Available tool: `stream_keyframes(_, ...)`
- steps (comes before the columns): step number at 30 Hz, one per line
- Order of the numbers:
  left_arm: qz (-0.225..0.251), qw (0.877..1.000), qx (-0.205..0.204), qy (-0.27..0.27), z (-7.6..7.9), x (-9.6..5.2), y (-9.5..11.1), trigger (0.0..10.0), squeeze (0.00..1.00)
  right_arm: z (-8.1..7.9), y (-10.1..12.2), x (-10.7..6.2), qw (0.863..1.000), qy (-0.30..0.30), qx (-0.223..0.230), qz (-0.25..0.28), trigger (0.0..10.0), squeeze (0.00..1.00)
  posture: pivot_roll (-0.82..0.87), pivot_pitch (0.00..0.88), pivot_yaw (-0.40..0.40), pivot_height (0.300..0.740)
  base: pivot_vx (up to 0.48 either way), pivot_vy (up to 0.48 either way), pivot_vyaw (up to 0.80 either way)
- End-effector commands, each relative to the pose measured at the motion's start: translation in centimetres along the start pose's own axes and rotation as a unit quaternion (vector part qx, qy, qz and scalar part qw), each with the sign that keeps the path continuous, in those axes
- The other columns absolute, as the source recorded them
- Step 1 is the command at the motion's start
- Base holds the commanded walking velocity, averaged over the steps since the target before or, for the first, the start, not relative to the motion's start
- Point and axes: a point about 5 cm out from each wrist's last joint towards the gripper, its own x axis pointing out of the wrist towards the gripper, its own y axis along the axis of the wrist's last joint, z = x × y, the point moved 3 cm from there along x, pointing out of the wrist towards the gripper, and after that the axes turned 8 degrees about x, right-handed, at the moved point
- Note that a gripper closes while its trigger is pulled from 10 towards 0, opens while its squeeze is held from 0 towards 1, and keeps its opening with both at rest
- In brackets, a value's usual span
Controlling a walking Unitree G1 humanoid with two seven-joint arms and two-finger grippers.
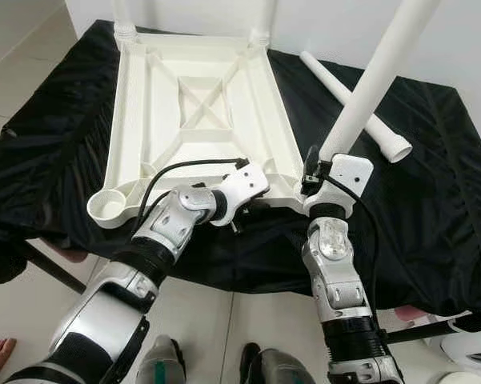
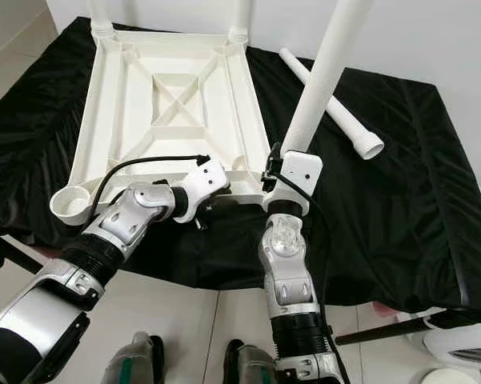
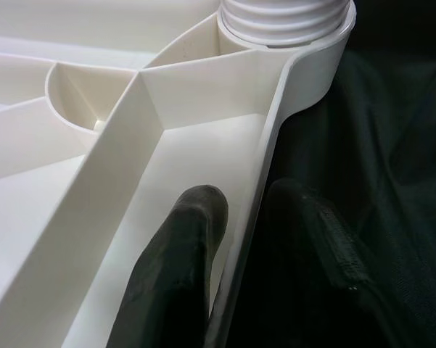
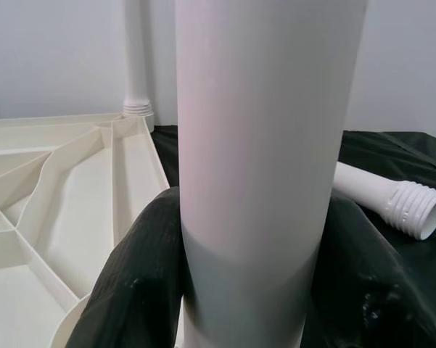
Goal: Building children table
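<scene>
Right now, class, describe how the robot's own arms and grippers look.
Both arms are silver with black ribbed cuffs and white wrist housings. A black cable loops over the left arm; another runs beside the right arm. Fingers are long, black, rounded.

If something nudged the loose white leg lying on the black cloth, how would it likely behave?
The loose leg is a round tube, so it would probably roll sideways, though the wrinkled black cloth may slow it. It looks hollow at its open threaded end, so it is likely light. Its smooth plastic surface could slip in a grip.
</scene>
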Motion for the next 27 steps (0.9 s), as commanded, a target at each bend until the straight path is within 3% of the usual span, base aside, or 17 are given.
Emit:
stream_keyframes(1,-0.013,1.000,0.008,-0.019,0.6,0.3,-0.2,10.0,0.00,0.1,-2.4,-1.5,0.997,-0.040,0.021,-0.055,10.0,0.00,0.06,0.126,-0.041,0.740,0.000,0.000,0.00)
stream_keyframes(14,-0.011,1.000,0.007,-0.022,0.7,0.4,-0.2,10.0,0.00,1.9,-1.3,-1.4,0.994,-0.099,0.031,-0.025,10.0,0.00,0.05,0.126,-0.042,0.740,0.000,0.000,0.00)
stream_keyframes(27,-0.010,1.000,0.007,-0.023,0.9,0.4,-0.1,10.0,0.00,1.4,-1.2,-1.6,0.996,-0.089,0.026,-0.018,10.0,0.00,0.06,0.119,-0.049,0.740,0.000,0.000,0.00)
